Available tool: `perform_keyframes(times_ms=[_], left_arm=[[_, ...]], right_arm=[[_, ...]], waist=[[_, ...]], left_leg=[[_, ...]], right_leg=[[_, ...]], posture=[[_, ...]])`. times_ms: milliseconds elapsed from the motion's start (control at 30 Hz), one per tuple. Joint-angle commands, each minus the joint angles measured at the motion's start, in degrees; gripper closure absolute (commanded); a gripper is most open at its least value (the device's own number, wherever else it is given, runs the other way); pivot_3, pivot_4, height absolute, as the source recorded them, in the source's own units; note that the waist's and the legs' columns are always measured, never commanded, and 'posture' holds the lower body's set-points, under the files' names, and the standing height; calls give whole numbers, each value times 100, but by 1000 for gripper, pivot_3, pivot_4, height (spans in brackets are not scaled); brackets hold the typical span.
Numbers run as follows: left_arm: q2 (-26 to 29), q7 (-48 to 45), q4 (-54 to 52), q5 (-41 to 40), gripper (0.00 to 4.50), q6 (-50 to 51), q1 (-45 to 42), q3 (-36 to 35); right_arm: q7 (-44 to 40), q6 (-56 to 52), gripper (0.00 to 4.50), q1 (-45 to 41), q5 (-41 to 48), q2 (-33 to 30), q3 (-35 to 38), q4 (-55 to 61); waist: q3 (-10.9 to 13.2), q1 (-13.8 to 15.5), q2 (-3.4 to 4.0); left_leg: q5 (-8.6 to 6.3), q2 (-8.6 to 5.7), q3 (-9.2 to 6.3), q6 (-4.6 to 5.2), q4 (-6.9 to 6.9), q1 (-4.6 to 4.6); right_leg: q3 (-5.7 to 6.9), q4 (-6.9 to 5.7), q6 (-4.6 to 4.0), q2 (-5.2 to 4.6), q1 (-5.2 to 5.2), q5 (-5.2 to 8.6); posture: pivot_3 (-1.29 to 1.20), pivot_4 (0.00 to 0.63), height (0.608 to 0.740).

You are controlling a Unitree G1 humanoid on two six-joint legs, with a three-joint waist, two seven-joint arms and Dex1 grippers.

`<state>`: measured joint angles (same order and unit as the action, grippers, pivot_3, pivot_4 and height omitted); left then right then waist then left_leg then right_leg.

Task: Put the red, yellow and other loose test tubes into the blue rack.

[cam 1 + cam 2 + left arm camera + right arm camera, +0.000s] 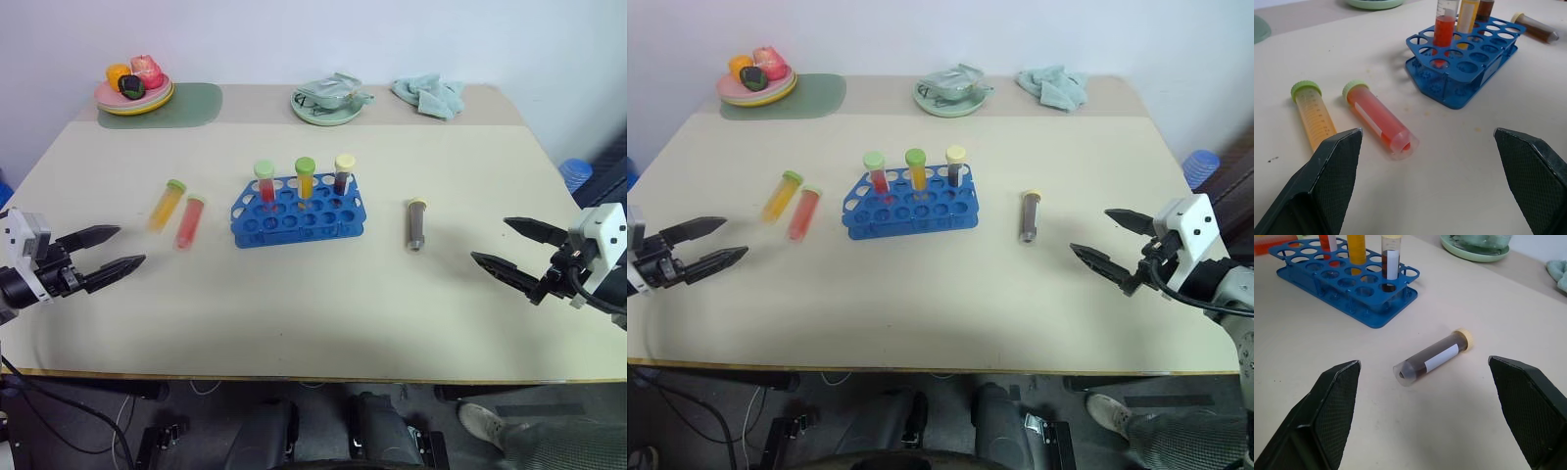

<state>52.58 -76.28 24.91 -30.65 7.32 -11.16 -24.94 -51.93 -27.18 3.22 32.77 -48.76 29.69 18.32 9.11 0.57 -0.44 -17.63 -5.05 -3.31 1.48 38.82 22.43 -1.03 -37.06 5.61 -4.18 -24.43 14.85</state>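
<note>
Rack: one, blue, mid-table, three capped tubes upright in its back row.
Loose tubes: three lying flat; yellow and red left of rack, brown right.
Left gripper: fingers apart, empty.
Right gripper: fingers apart, empty.
</note>
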Motion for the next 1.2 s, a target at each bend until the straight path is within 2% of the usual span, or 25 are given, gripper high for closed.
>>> perform_keyframes(times_ms=[33,600,733,833,933,1067,1200], left_arm=[[67,-19,-134,-23,101,20,26,-82],[-85,27,-398,-164,101,391,-25,-58],[-249,60,-682,-272,101,537,-57,-29],[-396,50,-999,-477,101,798,-181,64],[-574,-31,-1402,-700,101,1086,-430,316],[-689,-318,-1744,-805,101,1210,-754,637],[-817,-475,-1913,-657,101,1076,-1014,1020]], right_arm=[[-20,119,201,-33,15,-52,150,-8],[161,-73,201,-299,36,-96,10,39],[578,-381,201,-647,-212,-227,-226,24],[1014,-903,201,-1146,-267,-246,-574,-20],[1435,-1874,201,-2023,-360,-271,-1226,-379],[1706,-3232,201,-3527,-196,81,-1869,-1368],[2024,-4266,201,-4839,-459,360,-2300,-2692]], waist=[[0,1,0],[1,-2,2],[1,-6,1],[1,-14,1],[1,-16,1],[2,-70,3],[5,-131,7]], left_leg=[[0,0,0,0,0,0],[0,0,0,0,0,0],[0,0,1,0,1,0],[1,0,0,-2,1,0],[2,0,0,-3,3,1],[15,-1,0,-25,5,4],[23,-1,1,-38,2,9]], right_leg=[[0,0,0,0,0,0],[0,0,0,0,0,0],[0,-1,0,0,0,0],[0,-1,0,0,-2,0],[0,-2,0,-1,-1,0],[1,-4,0,0,-5,0],[0,-3,-1,0,-11,0]], posture=[[0,150,740],[0,150,740],[0,150,740],[0,150,740],[0,150,740],[0,150,740],[0,150,740]])
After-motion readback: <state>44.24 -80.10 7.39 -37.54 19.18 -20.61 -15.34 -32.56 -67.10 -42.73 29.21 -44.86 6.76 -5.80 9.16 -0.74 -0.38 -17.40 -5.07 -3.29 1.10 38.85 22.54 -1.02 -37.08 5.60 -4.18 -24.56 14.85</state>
